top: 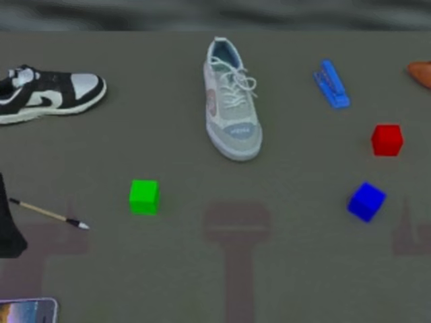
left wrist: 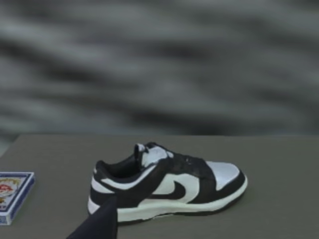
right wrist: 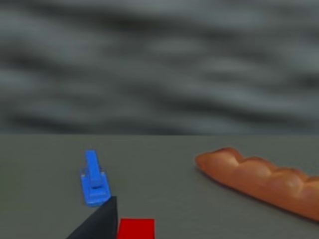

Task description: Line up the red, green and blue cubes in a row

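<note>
The green cube (top: 144, 196) sits left of the table's middle. On the right side are the red cube (top: 386, 140) and, nearer the front, the blue cube (top: 366, 201), turned at an angle. The three cubes lie far apart and form no line. My left gripper (top: 8, 225) shows only as a dark shape at the top view's left edge, well left of the green cube. In the right wrist view a dark part of my right gripper (right wrist: 99, 225) is just beside the red cube (right wrist: 135, 228); that arm is out of the top view.
A white sneaker (top: 231, 99) lies at the back centre and a black-and-white sneaker (top: 50, 94) at the back left. A light-blue stapler (top: 331, 84) and a bread loaf (top: 421, 73) are at the back right. A pen (top: 50, 214), a phone (top: 27, 311) and a card box (left wrist: 14, 196) lie on the left.
</note>
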`<state>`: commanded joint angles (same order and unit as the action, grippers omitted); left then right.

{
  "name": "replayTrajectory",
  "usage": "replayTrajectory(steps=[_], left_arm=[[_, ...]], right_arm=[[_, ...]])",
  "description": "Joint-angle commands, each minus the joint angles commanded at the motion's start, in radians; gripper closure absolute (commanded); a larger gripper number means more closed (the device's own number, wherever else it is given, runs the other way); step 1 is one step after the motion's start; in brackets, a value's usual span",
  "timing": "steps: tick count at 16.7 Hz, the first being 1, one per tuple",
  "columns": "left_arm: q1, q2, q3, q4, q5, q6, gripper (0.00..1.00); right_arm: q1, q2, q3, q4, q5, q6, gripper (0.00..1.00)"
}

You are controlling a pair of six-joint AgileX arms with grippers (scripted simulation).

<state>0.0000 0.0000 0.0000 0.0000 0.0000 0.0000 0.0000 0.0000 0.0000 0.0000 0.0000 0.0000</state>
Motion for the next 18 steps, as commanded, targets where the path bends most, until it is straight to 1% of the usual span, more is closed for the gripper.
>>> replayTrajectory(steps=[3,5,9,13,18], left_arm=[[0.0,0.0,0.0,0.0,0.0,0.0,0.0],[0.0,0.0,0.0,0.0,0.0,0.0,0.0],[0.0,0.0,0.0,0.0,0.0,0.0,0.0],[0.0,0.0,0.0,0.0,0.0,0.0,0.0],[0.0,0.0,0.0,0.0,0.0,0.0,0.0]], right_arm=[[0.001,0.01,0.01,-0.007,-0.001,0.001,0.0],[0.007,0.06,0.061,-0.042,-0.003,0.006,0.0],[0.022,0.287,0.287,-0.182,-0.006,0.024,0.0],[0.039,0.68,0.64,-0.393,-0.003,0.048,0.0],[0.064,1.301,1.13,-0.709,0.005,0.076,0.0]])
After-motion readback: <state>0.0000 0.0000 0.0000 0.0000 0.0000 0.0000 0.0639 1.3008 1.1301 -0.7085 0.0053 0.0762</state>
